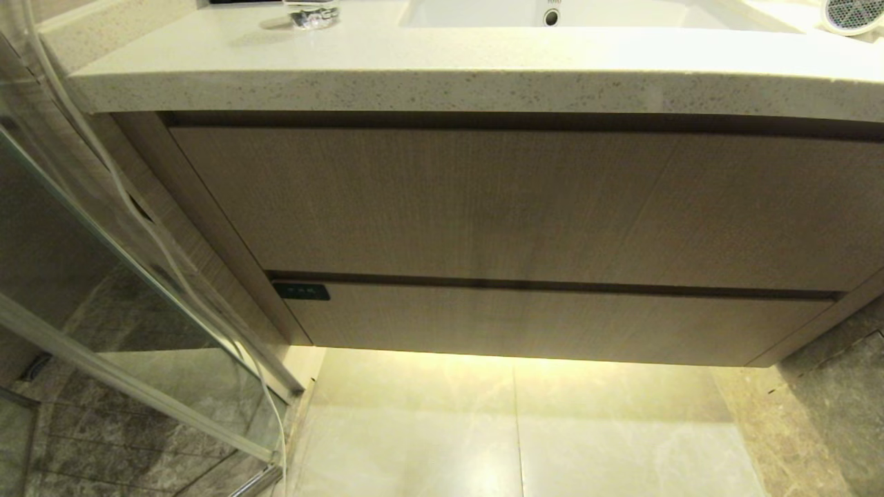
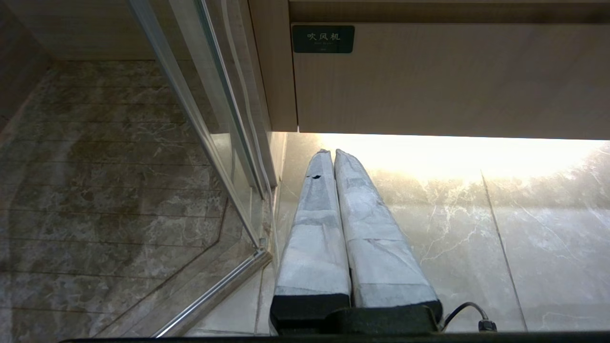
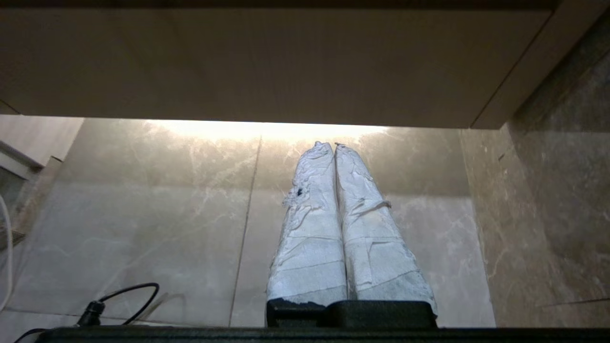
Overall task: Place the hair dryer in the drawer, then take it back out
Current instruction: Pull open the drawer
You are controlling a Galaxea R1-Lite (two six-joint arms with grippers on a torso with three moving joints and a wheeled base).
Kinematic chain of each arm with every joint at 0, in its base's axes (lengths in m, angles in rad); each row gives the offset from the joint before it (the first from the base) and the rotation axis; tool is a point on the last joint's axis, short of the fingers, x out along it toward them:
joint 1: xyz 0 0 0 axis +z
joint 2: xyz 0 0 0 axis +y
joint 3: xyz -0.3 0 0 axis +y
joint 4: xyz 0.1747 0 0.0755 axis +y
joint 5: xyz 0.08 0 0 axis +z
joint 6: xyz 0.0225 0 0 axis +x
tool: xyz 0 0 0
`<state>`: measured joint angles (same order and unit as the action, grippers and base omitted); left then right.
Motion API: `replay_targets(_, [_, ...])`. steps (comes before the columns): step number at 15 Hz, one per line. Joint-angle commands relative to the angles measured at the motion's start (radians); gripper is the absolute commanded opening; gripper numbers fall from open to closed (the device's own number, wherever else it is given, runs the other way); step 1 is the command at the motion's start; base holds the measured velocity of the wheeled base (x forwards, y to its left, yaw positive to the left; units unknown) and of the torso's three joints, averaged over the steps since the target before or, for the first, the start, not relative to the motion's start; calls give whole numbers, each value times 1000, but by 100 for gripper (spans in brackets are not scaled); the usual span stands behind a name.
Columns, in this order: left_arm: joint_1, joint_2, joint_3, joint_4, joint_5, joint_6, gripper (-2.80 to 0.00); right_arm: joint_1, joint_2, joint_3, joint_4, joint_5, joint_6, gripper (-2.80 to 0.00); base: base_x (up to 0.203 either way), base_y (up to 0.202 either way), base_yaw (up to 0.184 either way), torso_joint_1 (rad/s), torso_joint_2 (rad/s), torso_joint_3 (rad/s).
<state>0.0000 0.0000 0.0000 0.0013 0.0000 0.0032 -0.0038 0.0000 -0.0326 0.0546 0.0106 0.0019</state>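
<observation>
Hair dryer [image 1: 853, 14]: on the desk [image 1: 442, 76] at far right, beside the sink basin [image 1: 587, 14], only its grey mesh grille showing. Drawer [image 1: 552, 321]: lowest front, pushed in flush, black tag [image 1: 301, 291] at its left end. Left hand [image 2: 331, 152]: closed, empty, low before the drawer. Right hand [image 3: 333, 145]: closed, empty, likewise above the floor [image 3: 143, 214]. Glass [image 1: 312, 14]: far left on the desk.

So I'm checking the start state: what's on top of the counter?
On the counter: the hair dryer at the far right edge, mostly cut off, and a clear glass item toward the left. The sink is set into it. Anything further back is out of view.
</observation>
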Motion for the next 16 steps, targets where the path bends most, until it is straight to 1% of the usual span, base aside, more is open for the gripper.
replay_targets(1, [0, 0, 0, 0, 0, 0, -280, 0, 36, -159, 70, 39, 2, -280, 0, 0, 0, 0, 0, 0])
replay_targets(3, [0, 0, 0, 0, 0, 0, -280, -1, 149, -441, 211, 102, 7, -280, 0, 0, 0, 0, 0, 0])
replay_targets(6, [0, 0, 0, 0, 0, 0, -280, -1, 438, -920, 457, 221, 12, -280, 0, 0, 0, 0, 0, 0])
replay_targets(7, [0, 0, 0, 0, 0, 0, -280, -1, 548, -1064, 554, 287, 13, -280, 0, 0, 0, 0, 0, 0])
replay_targets(8, [0, 0, 0, 0, 0, 0, -280, -1, 645, -1180, 659, 371, 13, -280, 0, 0, 0, 0, 0, 0])
replay_targets(9, [0, 0, 0, 0, 0, 0, -280, 0, 718, -1269, 766, 480, 13, -280, 0, 0, 0, 0, 0, 0])
replay_targets(10, [0, 0, 0, 0, 0, 0, -280, 0, 780, -1326, 875, 647, 14, -280, 0, 0, 0, 0, 0, 0])
replay_targets(11, [0, 0, 0, 0, 0, 0, -280, 1, 829, -1360, 951, 767, 13, -280, 0, 0, 0, 0, 0, 0])
replay_targets(12, [0, 0, 0, 0, 0, 0, -280, 6, 865, -1383, 1001, 832, 9, -280, 0, 0, 0, 0, 0, 0])
replay_targets(13, [0, 0, 0, 0, 0, 0, -280, 34, 920, -1382, 1018, 863, 1, -280, 0, 0, 0, 0, 0, 0])
replay_targets(15, [0, 0, 0, 0, 0, 0, -280, 162, 1031, -1354, 1037, 848, -22, -280, 0, 0, 0, 0, 0, 0])
replay_targets(16, [0, 0, 0, 0, 0, 0, -280, 194, 1093, -1343, 1040, 839, -31, -280, 0, 0, 0, 0, 0, 0])
